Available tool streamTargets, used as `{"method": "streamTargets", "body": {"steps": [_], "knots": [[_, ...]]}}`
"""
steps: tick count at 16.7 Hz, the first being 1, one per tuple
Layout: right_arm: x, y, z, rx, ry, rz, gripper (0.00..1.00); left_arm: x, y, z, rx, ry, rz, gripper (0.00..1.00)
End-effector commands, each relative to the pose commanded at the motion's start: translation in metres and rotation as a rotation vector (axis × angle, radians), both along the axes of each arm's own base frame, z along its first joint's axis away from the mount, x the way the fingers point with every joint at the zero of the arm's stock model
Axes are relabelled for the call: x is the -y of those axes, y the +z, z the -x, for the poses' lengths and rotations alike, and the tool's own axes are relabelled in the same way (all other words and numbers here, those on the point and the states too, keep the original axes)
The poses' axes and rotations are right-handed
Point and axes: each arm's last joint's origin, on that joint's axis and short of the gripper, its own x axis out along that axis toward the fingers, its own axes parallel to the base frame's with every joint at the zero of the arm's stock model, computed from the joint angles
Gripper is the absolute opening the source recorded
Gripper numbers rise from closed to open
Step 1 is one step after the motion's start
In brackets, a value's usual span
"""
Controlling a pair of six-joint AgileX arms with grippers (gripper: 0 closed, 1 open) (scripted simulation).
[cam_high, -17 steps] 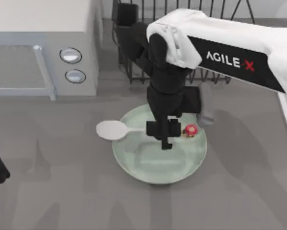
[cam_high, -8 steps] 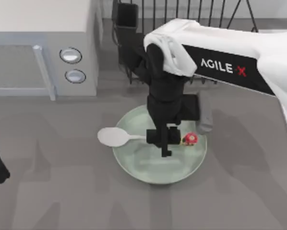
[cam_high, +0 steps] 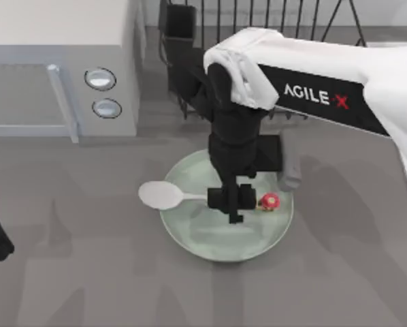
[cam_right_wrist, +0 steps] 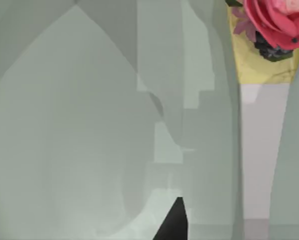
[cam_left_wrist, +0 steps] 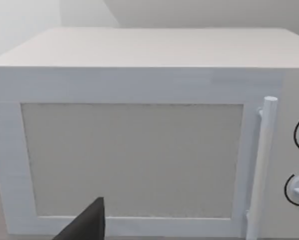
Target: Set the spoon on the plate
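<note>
Right gripper (cam_high: pixel 235 199) sits low over the plate (cam_high: pixel 210 242), at the spoon (cam_high: pixel 164 195) mid-handle; whether its fingers clasp the handle I cannot tell. Spoon lies across the plate, bowl overhanging the left rim, red ornament (cam_high: pixel 269 201) inside. Judged light, rigid, glossy-slippery, 1 slim handle: mid-handle is the sensible hold. Left arm parked at table's left edge.

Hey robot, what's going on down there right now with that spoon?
Right gripper low over plate, at spoon handle. Spoon's red end over plate, bowl overhanging left rim. Left arm parked at table's left edge. Nothing blocking.
</note>
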Motion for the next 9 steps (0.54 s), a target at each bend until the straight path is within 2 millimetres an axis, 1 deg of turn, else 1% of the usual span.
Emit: {"method": "streamTargets", "body": {"steps": [3, 4, 9], "knots": [[0.0, 0.0, 0.0, 0.0, 0.0, 0.0, 0.98, 0.0, 0.0, 0.0, 0.0, 0.0, 0.0, 1.0], [0.0, 0.0, 0.0, 0.0, 0.0, 0.0, 1.0, 0.0, 0.0, 0.0, 0.0, 0.0, 0.0, 1.0], [0.0, 0.0, 0.0, 0.0, 0.0, 0.0, 1.0, 0.0, 0.0, 0.0, 0.0, 0.0, 0.0, 1.0]]}}
